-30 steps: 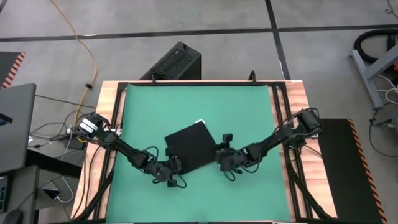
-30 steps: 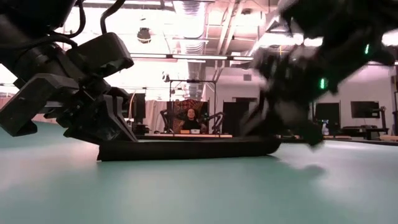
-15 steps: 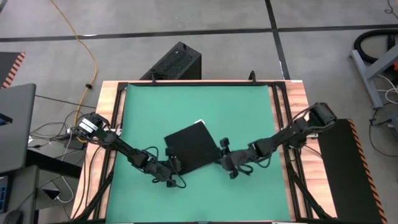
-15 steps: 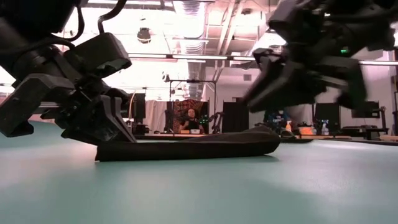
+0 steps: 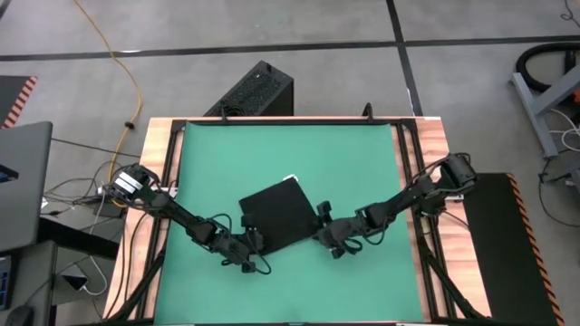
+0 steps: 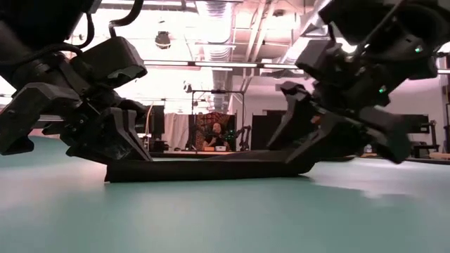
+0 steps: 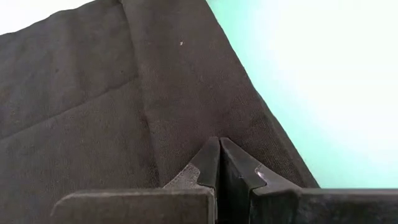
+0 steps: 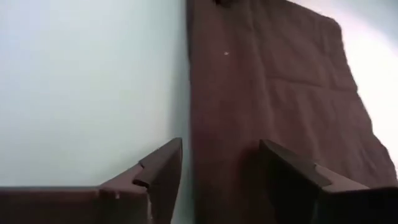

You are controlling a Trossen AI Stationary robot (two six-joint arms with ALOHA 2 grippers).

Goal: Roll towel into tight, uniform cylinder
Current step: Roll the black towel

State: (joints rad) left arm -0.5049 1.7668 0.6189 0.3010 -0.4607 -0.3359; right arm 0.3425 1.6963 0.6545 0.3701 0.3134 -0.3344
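Black and soft, the flat folded cloth towel (image 5: pixel 280 214) lies near the middle of the green mat (image 5: pixel 227 154) that covers the wooden desk (image 5: pixel 439 145), with a small white tag (image 5: pixel 291 178) at its far edge. At the towel's near left corner the left tool (image 5: pixel 255 242) sits low with its fingers pressed together, their tips resting on the fabric. At the towel's near right corner the right tool (image 5: pixel 321 231) is down at mat level with its fingers (image 8: pixel 163 169) spread wide, one over the towel's edge and one over bare mat. Beyond the desk, away from the towel, a black ribbed box (image 5: pixel 254 91) stands on the floor.
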